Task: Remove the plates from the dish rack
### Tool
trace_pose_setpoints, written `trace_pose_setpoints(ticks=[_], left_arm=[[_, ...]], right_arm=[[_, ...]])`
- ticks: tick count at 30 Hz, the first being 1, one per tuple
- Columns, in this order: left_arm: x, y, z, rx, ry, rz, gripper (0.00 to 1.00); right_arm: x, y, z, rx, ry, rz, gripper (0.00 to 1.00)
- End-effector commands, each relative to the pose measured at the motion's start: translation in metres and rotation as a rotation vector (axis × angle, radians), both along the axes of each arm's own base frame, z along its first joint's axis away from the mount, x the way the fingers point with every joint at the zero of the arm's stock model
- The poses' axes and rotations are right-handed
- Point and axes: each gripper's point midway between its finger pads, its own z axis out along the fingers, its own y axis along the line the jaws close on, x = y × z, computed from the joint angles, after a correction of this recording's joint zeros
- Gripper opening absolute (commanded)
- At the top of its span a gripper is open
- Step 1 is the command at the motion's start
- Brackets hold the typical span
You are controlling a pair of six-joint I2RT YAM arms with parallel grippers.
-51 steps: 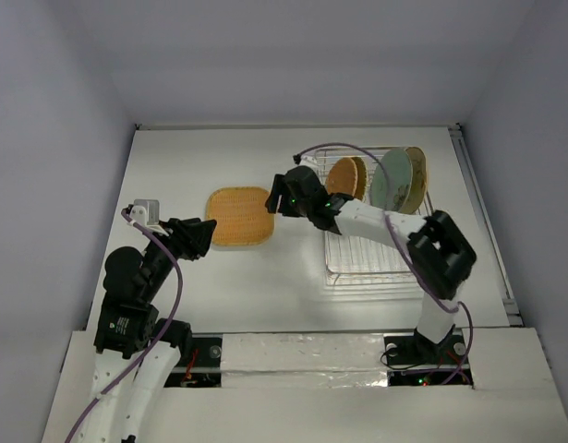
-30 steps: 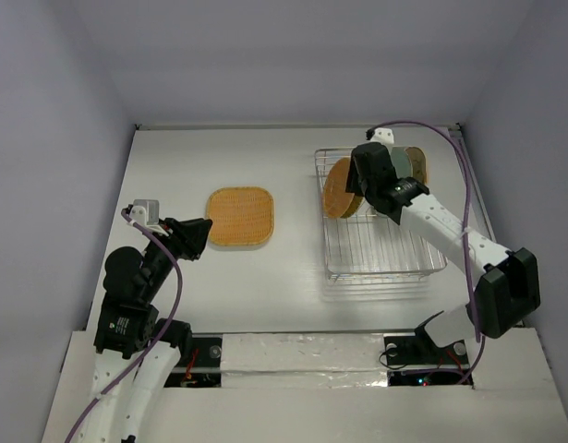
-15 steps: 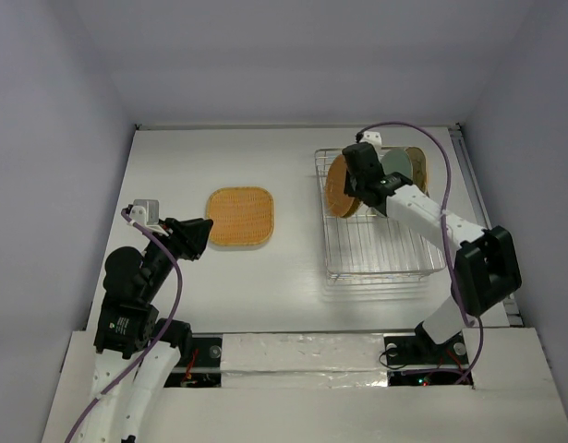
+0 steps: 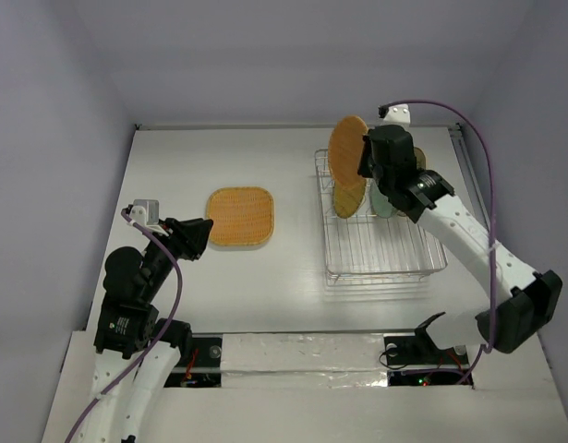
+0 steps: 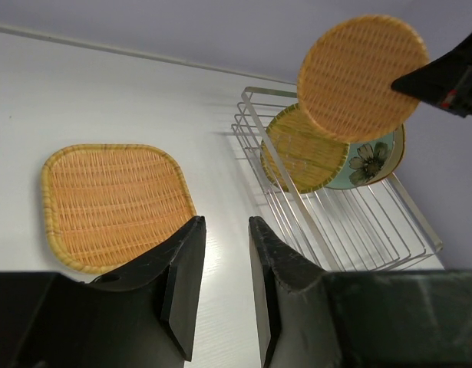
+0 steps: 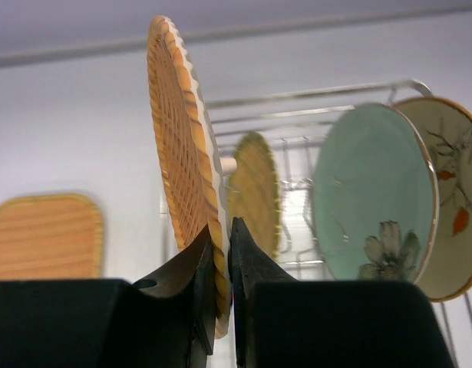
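Left gripper hangs with its jaws apart and empty, just short of the square orange plate flat on the table. Beyond, the right gripper pinches the rim of a round woven plate, held above the rack, where three other plates stand on edge.

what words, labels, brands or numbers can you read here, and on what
None: no words, numbers or brand marks can be read in any view. The pale green plate and the tan plate carry only painted flowers; the round woven plate in the right hand, the orange square plate and the dish rack show no text.
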Motion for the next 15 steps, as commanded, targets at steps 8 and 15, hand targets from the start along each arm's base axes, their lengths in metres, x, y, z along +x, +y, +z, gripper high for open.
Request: trace_pose_setpoints(ticks=[8, 15], left_arm=[[0.003, 0.001, 0.007, -0.009, -0.034, 0.009, 0.26], [0.002, 0.003, 0.008, -0.011, -0.037, 0.018, 0.26]], right_arm=[[-0.023, 0.166, 0.035, 0.459, -0.094, 0.459, 0.0], [-0.009, 0.262, -0.029, 0.687, 0.079, 0.584, 0.0]])
